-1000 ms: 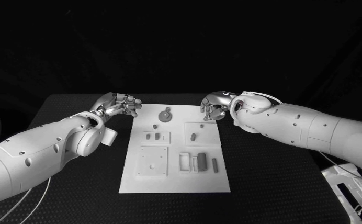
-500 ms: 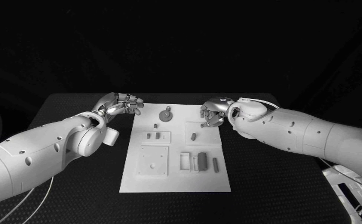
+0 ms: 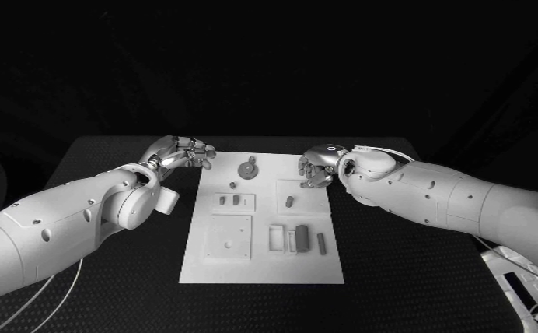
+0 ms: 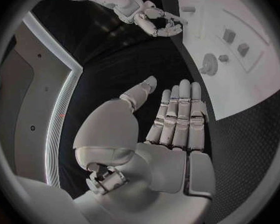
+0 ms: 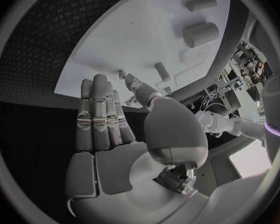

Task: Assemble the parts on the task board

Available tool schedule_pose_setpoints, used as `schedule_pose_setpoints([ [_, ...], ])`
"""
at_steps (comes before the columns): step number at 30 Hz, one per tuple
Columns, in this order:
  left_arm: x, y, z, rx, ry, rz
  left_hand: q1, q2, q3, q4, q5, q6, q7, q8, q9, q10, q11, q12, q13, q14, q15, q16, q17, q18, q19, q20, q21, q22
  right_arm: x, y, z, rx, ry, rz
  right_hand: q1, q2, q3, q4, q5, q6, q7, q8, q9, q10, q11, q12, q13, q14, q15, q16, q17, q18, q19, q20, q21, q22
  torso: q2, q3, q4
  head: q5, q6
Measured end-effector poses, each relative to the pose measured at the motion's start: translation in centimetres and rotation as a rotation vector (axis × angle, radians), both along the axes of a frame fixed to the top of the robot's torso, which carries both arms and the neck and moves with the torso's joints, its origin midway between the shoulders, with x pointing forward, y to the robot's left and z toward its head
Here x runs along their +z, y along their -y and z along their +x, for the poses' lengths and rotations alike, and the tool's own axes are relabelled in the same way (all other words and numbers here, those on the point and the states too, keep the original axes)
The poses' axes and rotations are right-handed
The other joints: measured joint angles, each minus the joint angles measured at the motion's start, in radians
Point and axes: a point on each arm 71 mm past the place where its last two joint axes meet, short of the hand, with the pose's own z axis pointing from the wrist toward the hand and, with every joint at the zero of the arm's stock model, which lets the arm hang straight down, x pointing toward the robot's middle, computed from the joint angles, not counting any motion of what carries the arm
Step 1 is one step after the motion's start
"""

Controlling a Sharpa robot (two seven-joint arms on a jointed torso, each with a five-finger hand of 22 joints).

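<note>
The white task board lies in the middle of the black table, with several small grey parts on it. A round part sits near its far edge, and upright blocks stand nearer me. My left hand hovers at the board's far left corner. In the left wrist view the left hand has straight fingers and holds nothing. My right hand hovers over the far right edge. In the right wrist view the right hand is partly closed and empty above the board.
A square plate lies on the board's near left. Black table stretches on both sides of the board. The left wrist view also shows the right hand beside the board.
My right arm has sunk a little and its hand has come slightly nearer the board's right edge. The left hand has barely moved.
</note>
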Motion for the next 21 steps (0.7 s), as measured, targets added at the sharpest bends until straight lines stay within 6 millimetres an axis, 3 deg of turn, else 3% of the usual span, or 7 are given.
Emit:
schedule_pose_setpoints([
  [16,0.0,0.2,0.0,-0.005,-0.004,-0.004,0.000,0.000,0.000,0.000,0.000,0.000,0.000,0.000,-0.001,-0.006,0.001,-0.001,-0.002,-0.003,0.003,-0.004,0.006,0.000,-0.003,0.004,0.000,-0.004,-1.6,-1.0,-0.3,0.010,-0.023,-0.007,0.009,0.009,0.000,0.000,0.000,0.018,-0.004,0.006,0.004,0.012,0.001,-0.014,0.003,0.000,0.000,0.004,0.009,0.000,0.000,0.000,0.000,0.015,0.000,0.0005,0.0003,0.001,-0.006],
  [21,0.0,0.2,0.1,-0.005,-0.004,-0.004,0.000,0.000,0.000,0.000,0.000,0.000,0.000,0.000,-0.001,-0.006,0.001,-0.004,-0.003,-0.003,0.003,-0.008,0.007,0.000,-0.003,0.004,0.000,-0.004,-1.6,-1.3,-0.2,0.012,-0.022,-0.005,0.017,0.028,0.000,0.000,0.000,0.029,-0.010,0.006,0.005,0.022,-0.002,-0.021,0.008,0.000,0.000,0.008,0.015,-0.006,0.000,0.000,0.000,0.020,0.000,0.0005,0.0005,0.004,-0.009],
])
